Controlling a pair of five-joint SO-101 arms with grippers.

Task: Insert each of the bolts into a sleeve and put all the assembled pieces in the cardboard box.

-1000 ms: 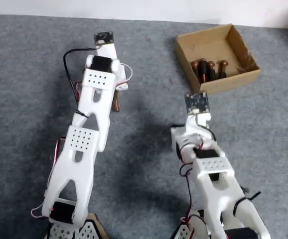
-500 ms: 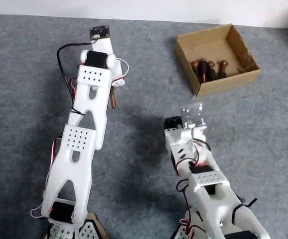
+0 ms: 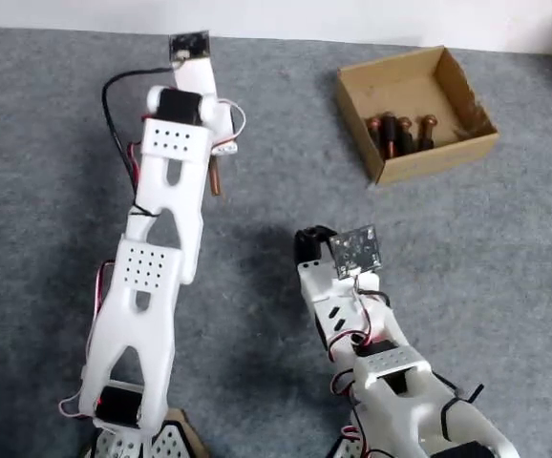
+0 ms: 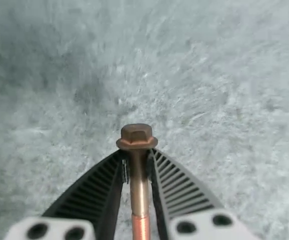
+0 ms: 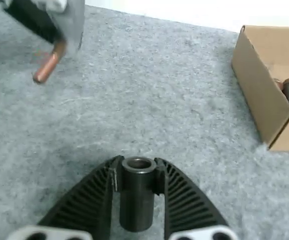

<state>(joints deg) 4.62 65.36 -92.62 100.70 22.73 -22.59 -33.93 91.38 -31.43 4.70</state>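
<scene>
My right tool point(image 5: 137, 170) has drawn back from the brown cardboard box point(image 3: 391, 62), gripping a dark cylindrical sleeve point(image 5: 137, 197); my left tool point(image 4: 138, 156) clamps a copper hex-head bolt point(image 4: 137, 137) above the grey desk point(image 3: 47, 143), so mating looks next.

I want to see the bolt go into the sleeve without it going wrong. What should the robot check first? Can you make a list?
1. Is the bolt held by the left pincer? Ok: its shank is clamped and its head pokes out past the tips.
2. Is the sleeve held by the right pincer? Ok: its open end faces outward.
3. Is the hole in the sleeve free? Ok: it looks dark and hollow.
4. Is the bolt lined up with the sleeve? Not ok: the two are well apart.
5. Is there room in the cardboard box? Ok: four assembled pieces lie together, with bare floor beside them.
</scene>
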